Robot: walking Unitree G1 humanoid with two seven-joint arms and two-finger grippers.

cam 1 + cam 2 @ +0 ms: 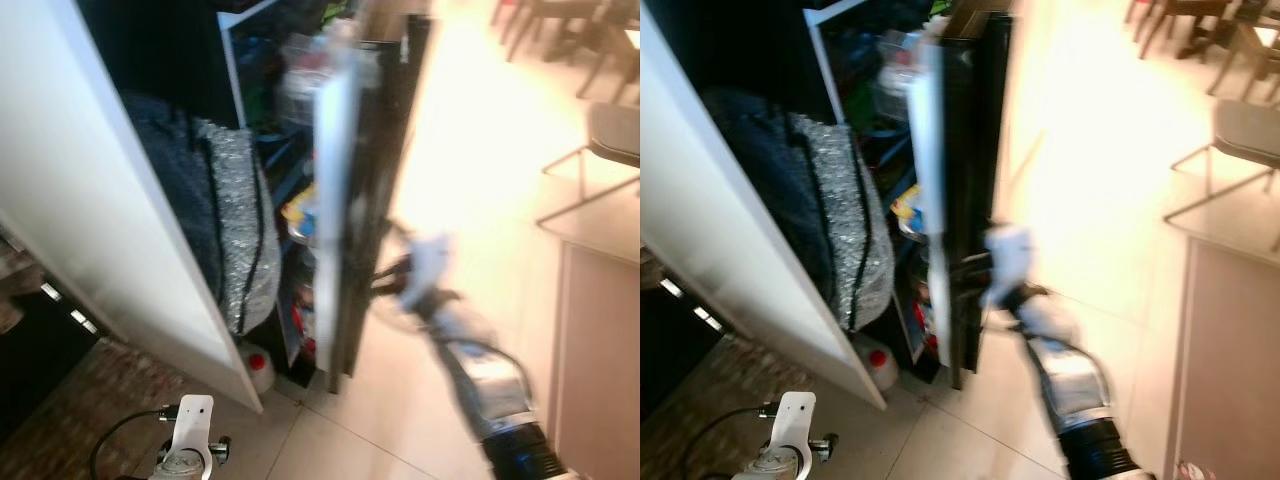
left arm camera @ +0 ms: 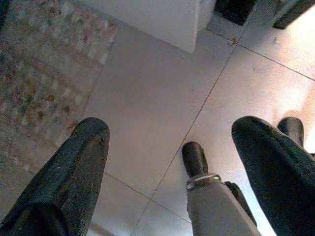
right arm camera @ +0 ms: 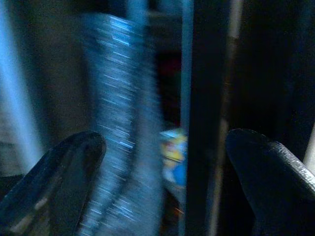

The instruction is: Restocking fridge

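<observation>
Pale floor tiles point(image 1: 440, 190) ran bright with glare across the kitchen, meeting a patterned brick-toned rug point(image 1: 70, 410) at the far left. Above the rug, a white cabinet panel point(image 1: 90, 190) slanted across the head views. The left gripper point(image 2: 172, 162) hung idle over the tiles beside that rug, its 2 black fingers point(image 2: 74, 172) spread wide with nothing between them; one of the robot's feet point(image 2: 194, 157) showed on the floor below it.

Next to the white panel, a grey and silver padded bag point(image 1: 225, 220) hung or leaned at the mouth of the open fridge point(image 1: 270, 120). Behind it, dark shelves held blurred goods, among them a yellow and blue packet point(image 1: 298, 215). A small white jug with a red cap point(image 1: 260, 365) stood on the floor at the foot of the fridge.

To the right of the shelves, the fridge door point(image 1: 350, 190) stood edge-on to the camera, white on its inner face and black on its outer. The right gripper point(image 1: 975, 270), blurred by motion, was at that door's outer edge, about halfway up. In the right wrist view its 2 fingers point(image 3: 64, 172) were spread apart, with the dark door edge running between them and the silver bag and packet beyond; whether they touched the door could not be made out.

Farther right, chair legs point(image 1: 590, 150) stood on the sunlit tiles, well apart from the fridge.
</observation>
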